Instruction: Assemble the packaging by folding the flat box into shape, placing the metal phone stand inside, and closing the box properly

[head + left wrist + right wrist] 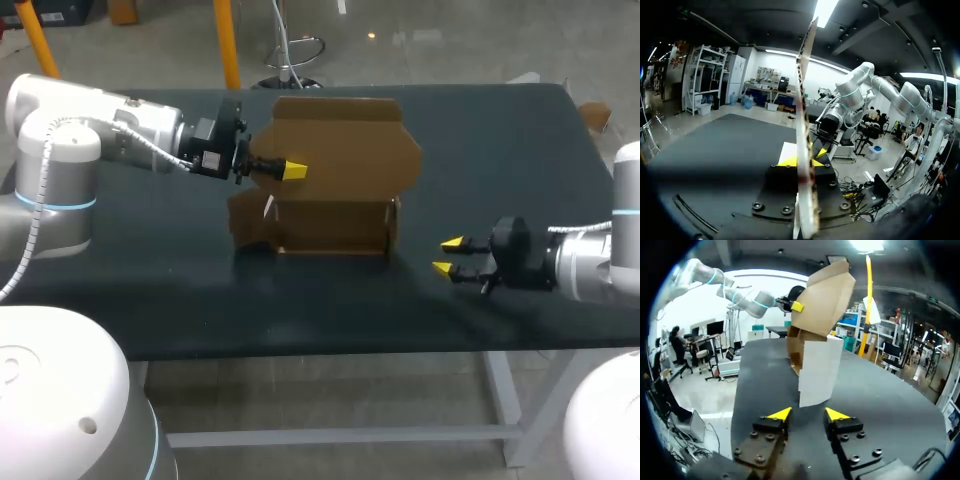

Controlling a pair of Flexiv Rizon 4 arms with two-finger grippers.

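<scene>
Brown cardboard box stands half-folded on the dark bench, its tall flap pinched in your left end effector; your right end effector, fingers parted and empty, sits apart beside it. Tug that flap hard and the unbraced box could tip.

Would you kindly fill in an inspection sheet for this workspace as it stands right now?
Surface: dark table, matte.
Job's things: cardboard box half folded, lid flap upright; phone stand not seen.
Clutter: nothing seen.
Pincers: left pincer shut on the box's lid flap; right pincer open, apart from the box, low over the table.
Cables: white coiled cable along the left arm.
Surroundings: nothing seen reaching over the table.
</scene>
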